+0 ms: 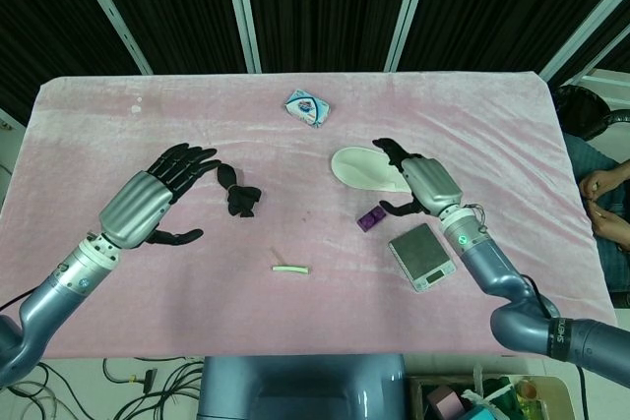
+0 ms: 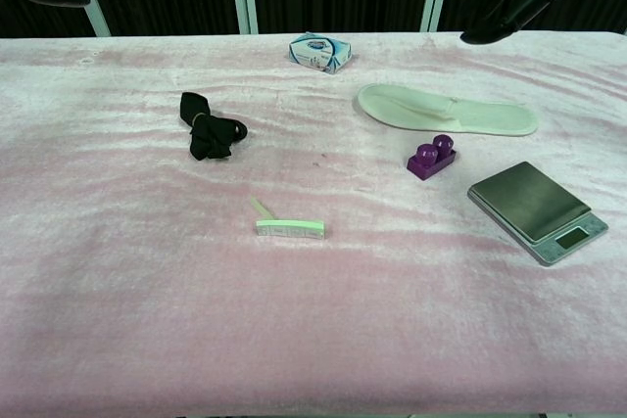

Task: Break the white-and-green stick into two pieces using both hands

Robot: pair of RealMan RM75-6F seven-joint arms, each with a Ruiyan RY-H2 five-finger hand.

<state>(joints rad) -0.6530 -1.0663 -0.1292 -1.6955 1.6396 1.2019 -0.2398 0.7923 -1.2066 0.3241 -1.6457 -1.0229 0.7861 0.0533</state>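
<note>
A white-and-green stick (image 1: 290,269) lies untouched near the front middle of a pink-covered table (image 1: 118,322), between the left hand (image 1: 148,199) and right hand (image 1: 425,184), both raised, fingers spread, empty; no writing is legible anywhere.

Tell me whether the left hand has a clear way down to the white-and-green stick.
Probably yes. The left hand is open, holds nothing, and hangs left of the white-and-green stick, which lies alone on bare pink cloth. The black strap sits further back, off the direct line between them.
</note>
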